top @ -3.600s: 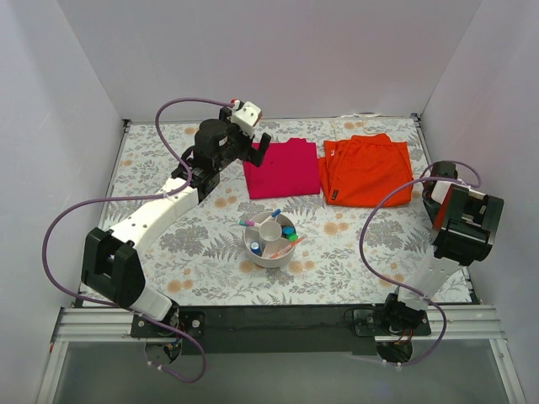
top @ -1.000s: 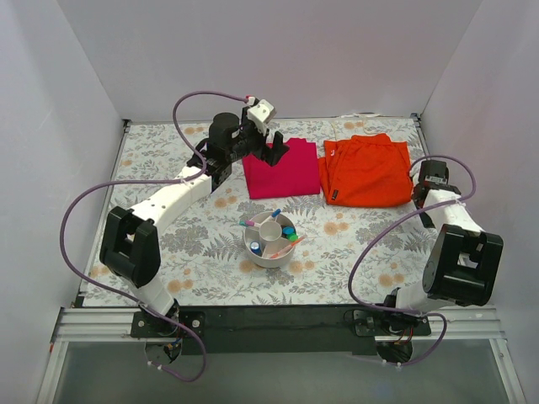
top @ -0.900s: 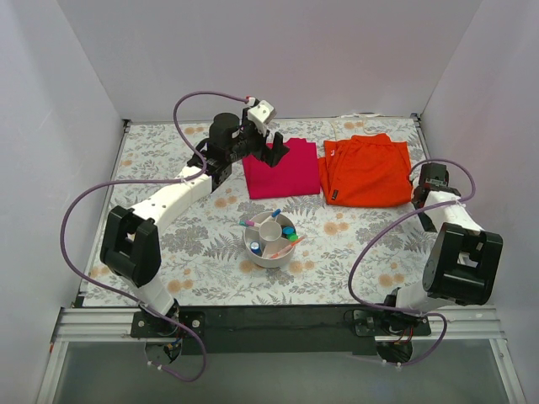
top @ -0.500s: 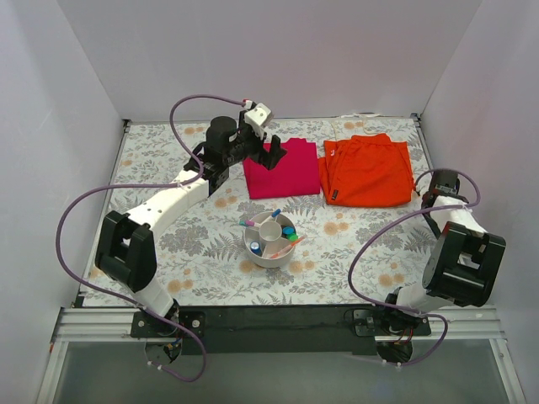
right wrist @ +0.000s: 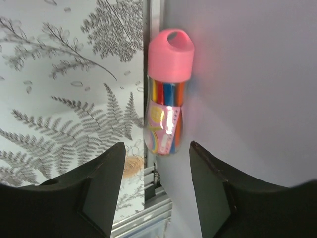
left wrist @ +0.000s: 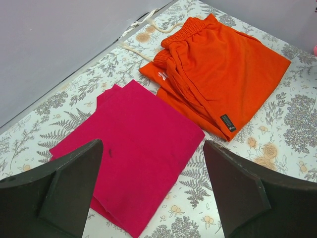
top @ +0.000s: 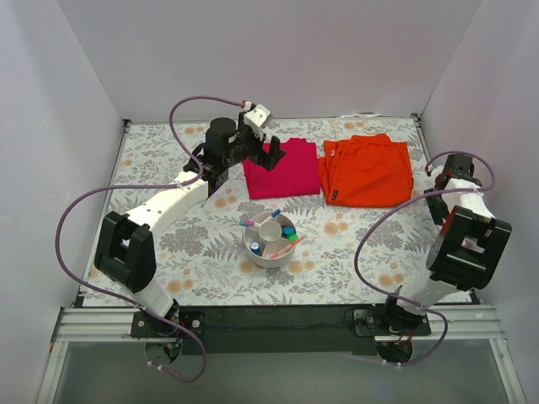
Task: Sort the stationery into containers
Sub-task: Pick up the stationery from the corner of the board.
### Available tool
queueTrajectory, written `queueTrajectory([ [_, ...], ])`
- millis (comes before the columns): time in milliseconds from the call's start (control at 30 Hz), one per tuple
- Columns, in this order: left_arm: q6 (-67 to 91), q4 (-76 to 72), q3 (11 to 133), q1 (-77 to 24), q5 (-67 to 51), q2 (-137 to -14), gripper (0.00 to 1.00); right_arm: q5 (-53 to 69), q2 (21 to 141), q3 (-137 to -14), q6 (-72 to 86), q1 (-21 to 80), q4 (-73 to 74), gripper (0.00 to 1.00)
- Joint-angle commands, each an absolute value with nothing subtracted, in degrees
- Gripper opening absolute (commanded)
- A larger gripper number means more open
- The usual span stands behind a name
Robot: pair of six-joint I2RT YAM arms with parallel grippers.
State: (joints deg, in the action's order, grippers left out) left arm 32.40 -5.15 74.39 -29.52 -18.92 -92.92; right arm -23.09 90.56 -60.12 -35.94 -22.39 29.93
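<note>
Fern-print table cover (top: 202, 244) — 3 pale walls (top: 278, 59); white organizer (top: 268, 262) at centre.

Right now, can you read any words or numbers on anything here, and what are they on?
Nothing here can be read.
The dark tag on the orange cloth: too small to read.
The colourful label on the pink-capped tube: blurred, no words readable.

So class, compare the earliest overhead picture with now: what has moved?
The right gripper turned a little by the right wall, open before a pink-capped tube. The left gripper edged right at the magenta cloth. Nothing grasped. That cloth, the orange cloth and the organizer stayed.
</note>
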Motion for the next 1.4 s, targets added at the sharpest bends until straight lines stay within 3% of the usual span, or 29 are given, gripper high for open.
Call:
queueTrajectory([
  [0,32.0,-5.1,75.2,-29.5,-18.7,-90.2,0.83,-20.0,95.8,-64.5,-29.9,-22.4,33.7,0.61],
  [1367,31.8,-4.5,75.0,-29.5,-16.7,-91.0,0.83,-31.5,110.1,-69.9,-29.4,-25.7,28.8,0.6],
])
